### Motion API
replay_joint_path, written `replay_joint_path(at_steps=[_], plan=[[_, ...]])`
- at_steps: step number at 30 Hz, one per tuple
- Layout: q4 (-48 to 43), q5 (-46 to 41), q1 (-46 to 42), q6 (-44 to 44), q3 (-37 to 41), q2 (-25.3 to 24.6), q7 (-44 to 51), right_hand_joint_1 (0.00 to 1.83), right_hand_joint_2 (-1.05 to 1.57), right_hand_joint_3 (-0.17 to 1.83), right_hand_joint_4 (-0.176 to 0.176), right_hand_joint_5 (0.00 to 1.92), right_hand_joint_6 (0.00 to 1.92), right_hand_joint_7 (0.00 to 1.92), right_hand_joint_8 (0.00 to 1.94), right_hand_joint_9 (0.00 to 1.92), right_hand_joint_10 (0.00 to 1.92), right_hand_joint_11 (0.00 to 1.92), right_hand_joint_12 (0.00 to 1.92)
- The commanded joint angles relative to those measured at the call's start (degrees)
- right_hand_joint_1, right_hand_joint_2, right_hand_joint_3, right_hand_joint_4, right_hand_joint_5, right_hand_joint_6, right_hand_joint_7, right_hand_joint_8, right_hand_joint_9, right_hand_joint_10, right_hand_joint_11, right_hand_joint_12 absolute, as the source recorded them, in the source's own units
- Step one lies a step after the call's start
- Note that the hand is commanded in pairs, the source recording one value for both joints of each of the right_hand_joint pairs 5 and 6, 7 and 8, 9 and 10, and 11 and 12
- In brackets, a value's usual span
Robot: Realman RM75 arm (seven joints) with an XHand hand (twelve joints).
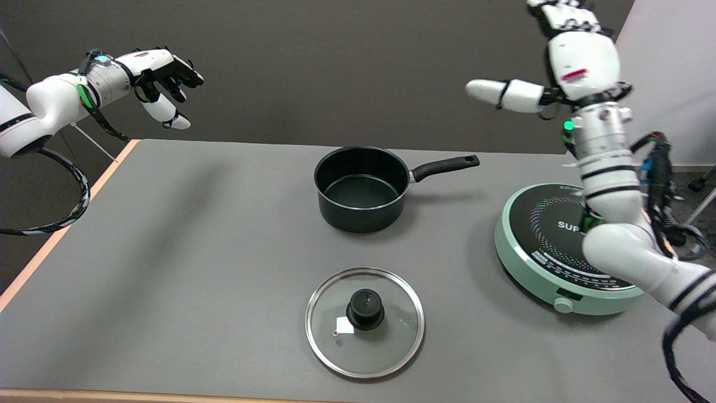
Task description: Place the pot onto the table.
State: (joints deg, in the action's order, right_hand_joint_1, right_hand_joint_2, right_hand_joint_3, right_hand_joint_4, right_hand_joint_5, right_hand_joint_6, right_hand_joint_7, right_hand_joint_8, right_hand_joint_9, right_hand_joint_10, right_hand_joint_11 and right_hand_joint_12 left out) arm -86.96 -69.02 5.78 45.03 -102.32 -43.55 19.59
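At centre frame the pot [361, 188] stands upright on the grey table [196, 252], empty, lid off. Its handle [444, 167] runs from the pot's right wall toward the upper right of the frame, so the long axis lies roughly left-to-right with a slight upward tilt. The pot is clear of the cooker [565, 249], which sits well apart at right; judged from this, the placement appears complete or nearly so. The right hand [576, 53] is raised at upper right, above and to the right of the handle tip, not touching anything. It holds nothing: the thumb juts out toward the left, and the other fingers point upward, partly cut off by the top edge of the frame, so their exact spread cannot be confirmed. The right arm rises from lower right, crossing in front of the cooker and hiding part of its top. From the hand, the pot lies down and to the left, the handle tip being the nearest part. The lid [364, 322] lies flat at lower centre, knob up, apart from the pot. Of the two hands, the right is nearer the handle.
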Motion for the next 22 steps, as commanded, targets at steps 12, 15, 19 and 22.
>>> replay_joint_path(at_steps=[12,15,19,22], plan=[[-5.8,-6.9,-21.7,21.5,8.4,2.8,-68.7,0.21,1.57,-0.17,-0.146,0.17,0.17,0.17,0.17,0.17,0.17,0.17,0.17],[-5.1,-6.9,-21.2,23.6,6.3,2.9,-72.3,0.25,1.57,-0.17,-0.176,0.18,0.18,0.18,0.18,0.18,0.18,0.18,0.18],[-5.0,-6.9,-21.9,23.7,5.6,2.7,-73.2,0.25,1.57,-0.17,-0.176,0.15,0.15,0.15,0.15,0.15,0.15,0.15,0.15],[-5.8,-6.8,-22.4,23.8,5.6,2.5,-73.3,0.21,1.57,-0.17,-0.176,0.13,0.13,0.13,0.13,0.13,0.13,0.13,0.13]])
